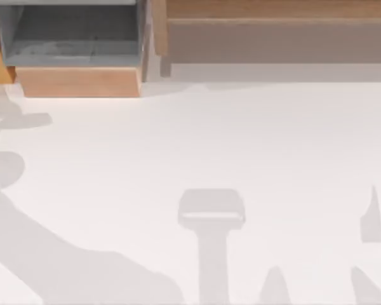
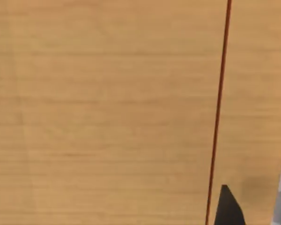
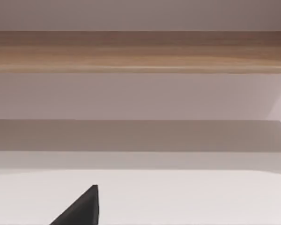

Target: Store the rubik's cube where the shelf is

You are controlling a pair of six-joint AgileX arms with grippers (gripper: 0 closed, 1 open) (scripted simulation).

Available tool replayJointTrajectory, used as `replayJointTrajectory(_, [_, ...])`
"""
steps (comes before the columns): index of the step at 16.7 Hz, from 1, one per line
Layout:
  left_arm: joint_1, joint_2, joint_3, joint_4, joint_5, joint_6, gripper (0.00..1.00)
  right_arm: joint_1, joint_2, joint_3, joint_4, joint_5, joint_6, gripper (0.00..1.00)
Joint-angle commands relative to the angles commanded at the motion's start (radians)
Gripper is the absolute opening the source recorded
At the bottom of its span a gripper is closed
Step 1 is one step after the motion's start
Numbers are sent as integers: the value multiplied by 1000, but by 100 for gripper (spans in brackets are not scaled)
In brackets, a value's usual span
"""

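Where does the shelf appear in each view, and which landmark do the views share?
Top view: the shelf runs along the far edge, right of the middle.
Left wrist view: close wooden surface; I cannot tell whether it is the shelf.
Right wrist view: the shelf spans the picture as a wooden band beyond the table.
Shared landmark: the white table before the shelf, in top and right wrist views.

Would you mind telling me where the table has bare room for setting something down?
The white table lies bare from its near edge up to the wooden box at far left and the shelf at far right, crossed by shadows. The only tight spot is the narrow gap between box and shelf.
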Motion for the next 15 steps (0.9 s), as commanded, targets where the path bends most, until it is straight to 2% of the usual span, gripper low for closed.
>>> replayJointTrajectory(10, [4, 6, -5, -7, 1, -5, 0, 0, 0, 0, 0, 0, 0, 100])
replayJointTrajectory(15, [40, -61, -151, 68, 37, -7, 0, 0, 0, 0, 0, 0, 0, 100])
